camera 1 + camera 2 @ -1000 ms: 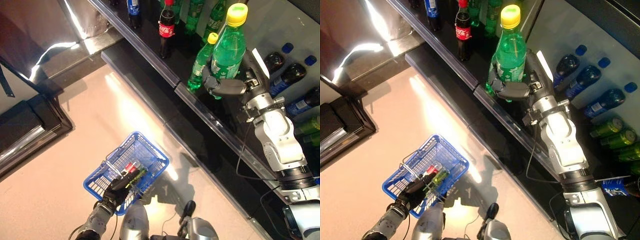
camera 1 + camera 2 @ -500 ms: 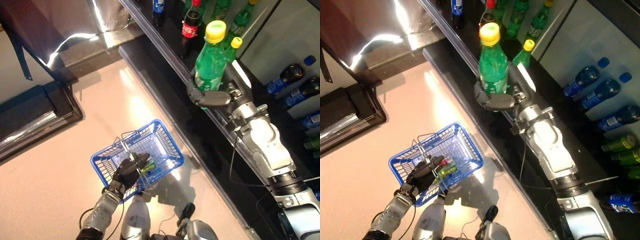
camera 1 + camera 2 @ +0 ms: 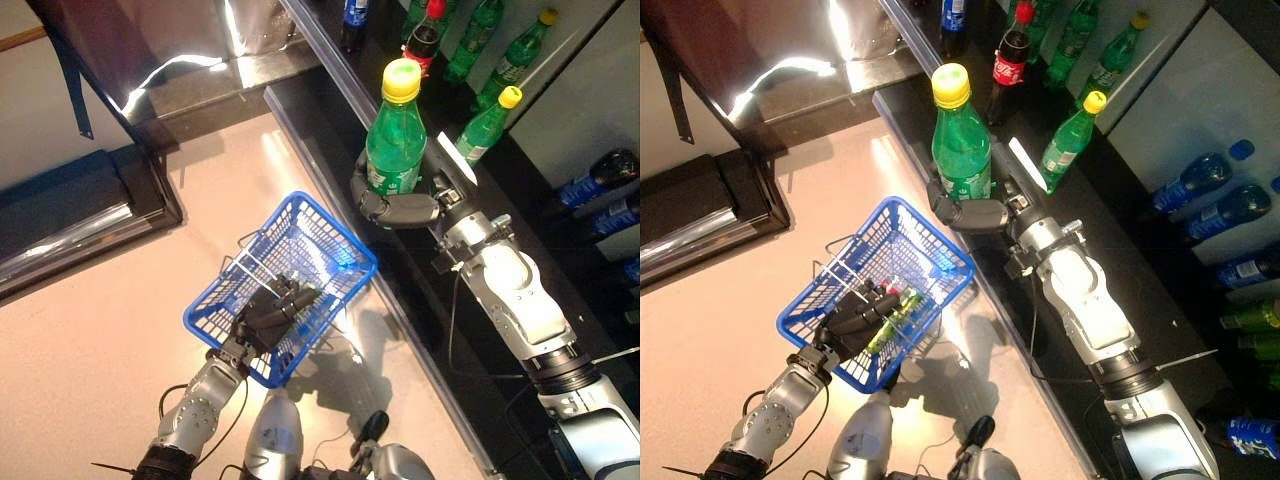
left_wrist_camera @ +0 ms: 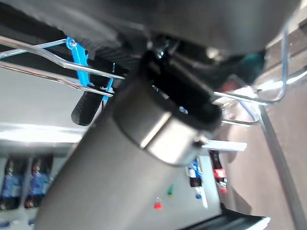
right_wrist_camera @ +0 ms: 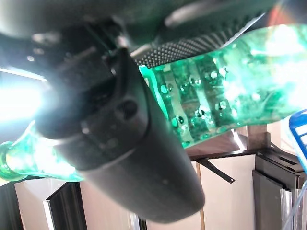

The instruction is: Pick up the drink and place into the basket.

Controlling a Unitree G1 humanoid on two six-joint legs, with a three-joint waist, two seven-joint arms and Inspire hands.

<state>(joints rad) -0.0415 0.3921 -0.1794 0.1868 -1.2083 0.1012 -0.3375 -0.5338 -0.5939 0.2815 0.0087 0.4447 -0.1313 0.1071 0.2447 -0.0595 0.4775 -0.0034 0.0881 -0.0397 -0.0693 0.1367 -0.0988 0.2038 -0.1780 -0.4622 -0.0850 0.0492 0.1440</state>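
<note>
right hand (image 3: pixel 398 208) fingers curl round the upright green drink bottle (image 3: pixel 394 140), just beyond the basket's far-right edge. left hand (image 3: pixel 858 320) fingers clamp the blue basket (image 3: pixel 325 240) handle, holding it ready for loading.

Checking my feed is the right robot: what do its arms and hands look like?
Two silver-grey jointed arms. The right arm has rounded shells and a black ring near the elbow. The right hand and left hand are dark, with fingers.

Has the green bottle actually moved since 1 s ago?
Yes. The right hand has carried the green bottle off the shelf's front rail, out toward the blue basket.
</note>
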